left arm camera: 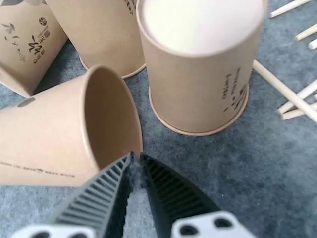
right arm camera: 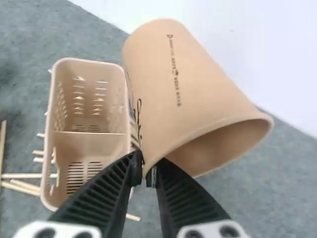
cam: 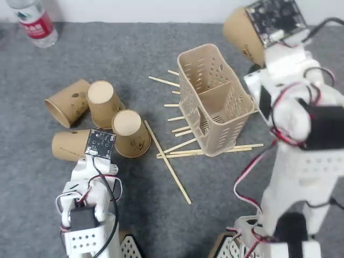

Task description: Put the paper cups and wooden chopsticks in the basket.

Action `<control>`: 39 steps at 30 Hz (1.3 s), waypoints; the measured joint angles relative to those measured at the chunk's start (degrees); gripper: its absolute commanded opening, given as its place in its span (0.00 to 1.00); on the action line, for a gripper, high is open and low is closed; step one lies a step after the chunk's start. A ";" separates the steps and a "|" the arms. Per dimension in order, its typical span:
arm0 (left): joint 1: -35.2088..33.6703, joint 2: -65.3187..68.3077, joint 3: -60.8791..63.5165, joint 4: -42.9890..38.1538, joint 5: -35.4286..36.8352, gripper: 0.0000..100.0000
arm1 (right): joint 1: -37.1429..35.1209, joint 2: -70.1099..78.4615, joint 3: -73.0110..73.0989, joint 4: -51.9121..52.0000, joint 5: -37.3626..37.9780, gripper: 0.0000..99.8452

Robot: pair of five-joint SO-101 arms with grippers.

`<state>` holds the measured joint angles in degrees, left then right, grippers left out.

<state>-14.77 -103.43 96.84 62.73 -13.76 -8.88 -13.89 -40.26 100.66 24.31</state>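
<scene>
Several brown paper cups sit at the left of the grey mat. One cup lies on its side, and two cups stand upside down. My left gripper is shut on the rim of a fourth cup, which lies on its side. My right gripper is shut on the rim of another cup, held in the air just beyond the beige basket. Wooden chopsticks lie scattered on the mat around and under the basket.
A plastic water bottle lies at the far left corner. A white wall borders the far edge of the mat. The basket has a divider inside and slotted walls. Open mat lies in front between the two arm bases.
</scene>
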 measured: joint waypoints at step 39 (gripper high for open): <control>0.00 0.00 0.00 0.00 0.00 0.02 | -3.16 -20.22 25.14 0.00 3.08 0.01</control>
<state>-14.77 -103.43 96.84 62.73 -13.76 -12.04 -34.11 -15.12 100.66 27.38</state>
